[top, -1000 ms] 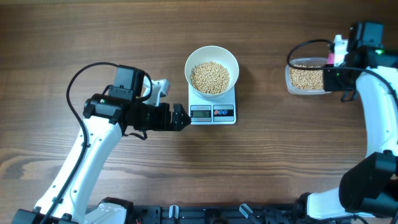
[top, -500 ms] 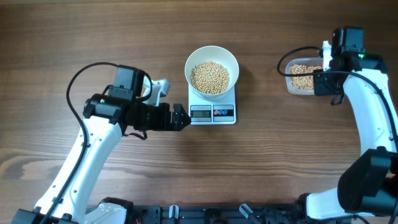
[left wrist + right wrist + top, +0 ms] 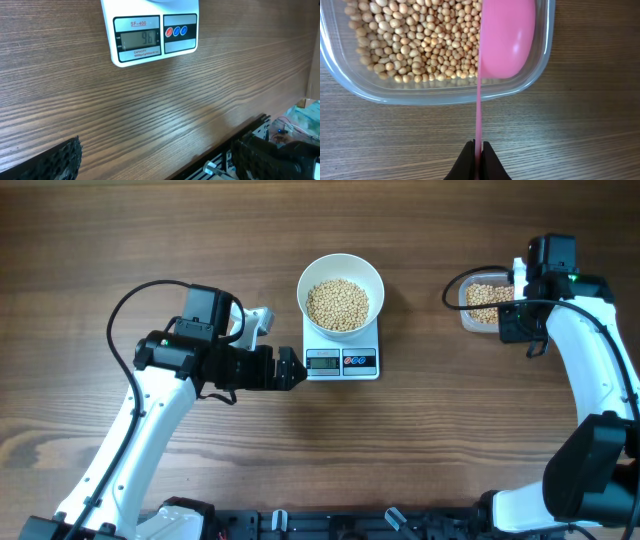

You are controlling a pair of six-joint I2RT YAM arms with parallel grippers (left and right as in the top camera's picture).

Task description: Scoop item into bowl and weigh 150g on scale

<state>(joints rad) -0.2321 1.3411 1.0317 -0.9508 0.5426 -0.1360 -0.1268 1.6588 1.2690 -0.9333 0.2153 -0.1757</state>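
Observation:
The white bowl (image 3: 310, 275) stands on the scale (image 3: 341, 362) with a heap of tan beans (image 3: 337, 303) in it. In the left wrist view the scale (image 3: 152, 35) shows 96 on its display. My left gripper (image 3: 290, 369) sits just left of the scale, open and empty (image 3: 160, 165). My right gripper (image 3: 479, 150) is shut on the thin handle of a pink spoon (image 3: 507, 40). The spoon's head hangs over the right end of a clear container (image 3: 445, 95) of beans (image 3: 415, 45), with no beans seen on it. In the overhead view the right arm hides this gripper.
The clear container (image 3: 466, 320) sits at the table's right, apart from the scale. Bare wood lies between them. In the left wrist view the table's front edge and a black frame (image 3: 250, 130) show at lower right.
My right arm has moved left with the pink spoon, over the clear container's right side. The left arm, bowl and scale have not moved.

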